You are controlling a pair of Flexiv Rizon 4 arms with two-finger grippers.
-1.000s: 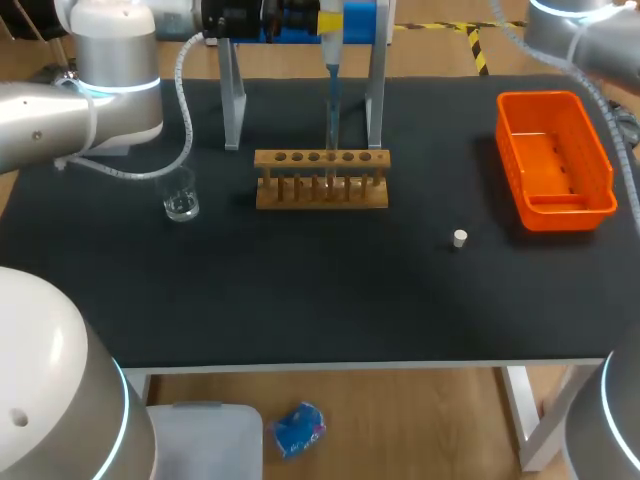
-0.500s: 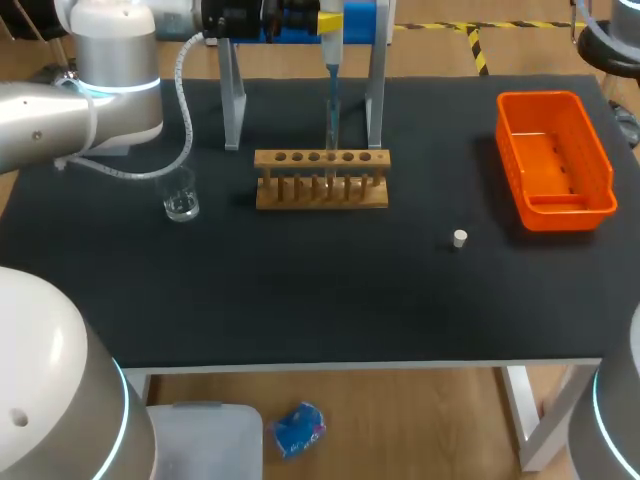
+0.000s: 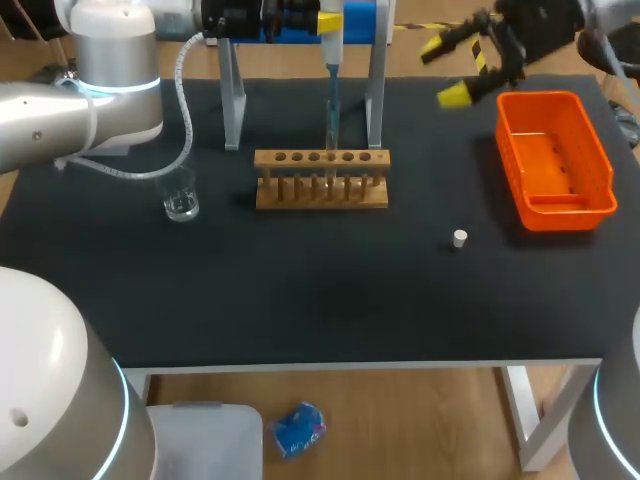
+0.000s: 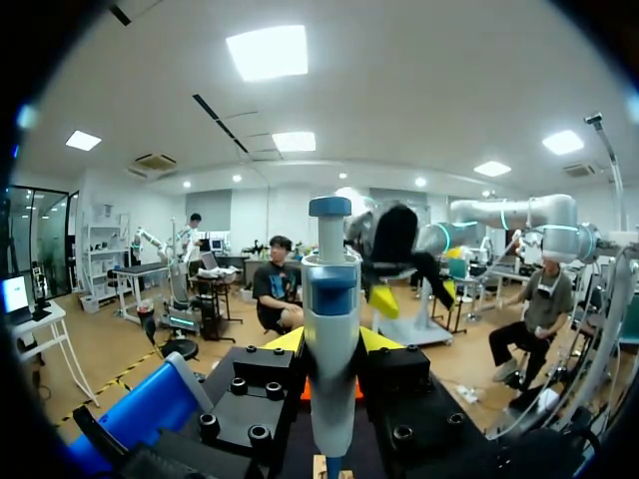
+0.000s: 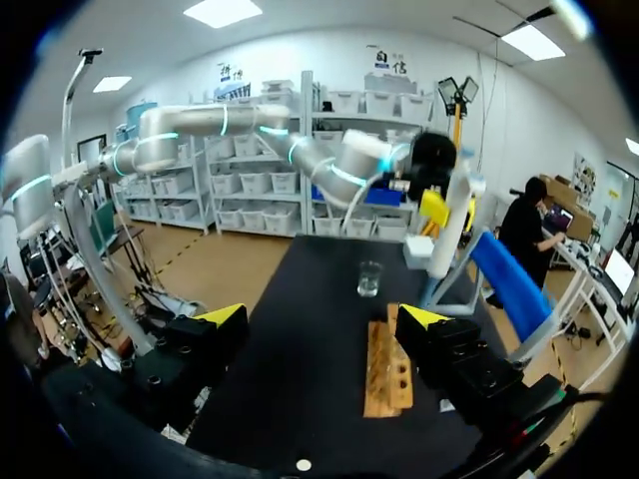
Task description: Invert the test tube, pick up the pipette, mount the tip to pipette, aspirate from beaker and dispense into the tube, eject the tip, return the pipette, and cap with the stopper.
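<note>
Head view: left gripper point(image 3: 322, 20) clamped on pipette point(image 3: 331, 70) at the stand point(image 3: 232, 100) above the rack point(image 3: 321, 190); stopper point(image 3: 459, 238) loose on table point(image 3: 300, 290). Left wrist view: pipette pinched from both sides. Right wrist view: right gripper point(image 5: 324, 317) spread, empty; pipette already held, next likely a reach down with the right gripper.

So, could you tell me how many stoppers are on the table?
1. The white stopper lies alone on the black table, between the wooden test tube rack and the orange bin; none seems hidden.
</note>
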